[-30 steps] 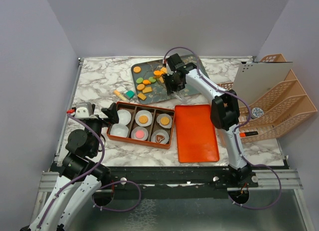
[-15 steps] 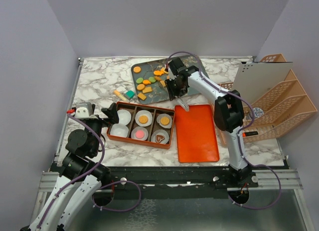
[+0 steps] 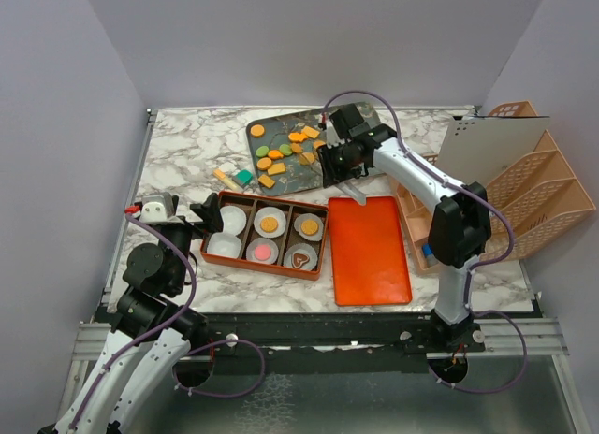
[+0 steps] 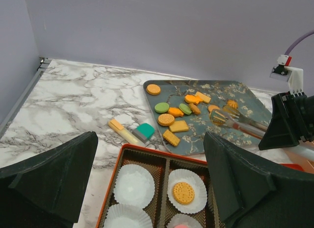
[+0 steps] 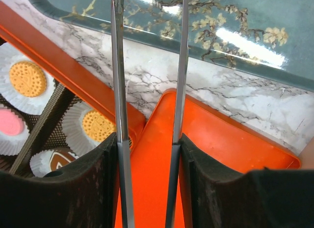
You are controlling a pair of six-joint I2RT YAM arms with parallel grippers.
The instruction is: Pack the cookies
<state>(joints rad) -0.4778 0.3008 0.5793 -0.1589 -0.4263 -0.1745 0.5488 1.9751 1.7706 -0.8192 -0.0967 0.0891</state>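
Orange and green cookies (image 3: 281,153) lie scattered on the teal flowered tray (image 3: 265,125). The orange box (image 3: 203,250) holds white paper cups, some with a cookie (image 4: 183,192) in them. My right gripper (image 3: 339,163) hovers at the tray's right edge, shut on metal tongs (image 5: 119,90). Their two blades run forward between my pads over the orange lid (image 5: 230,144). In the left wrist view the tongs (image 4: 245,124) reach onto the tray, tips at an orange cookie (image 4: 219,117). My left gripper (image 4: 152,159) stays open over the box's left end.
A yellow stick and a teal block (image 3: 234,179) lie between tray and box. Peach file racks (image 3: 524,200) and a white board stand at the right. Grey walls close in the marble table (image 3: 178,144).
The right arm's elbow has swung to the right and its gripper has shifted slightly right by the tray. The tongs' blades have drawn a little closer. The left arm is still.
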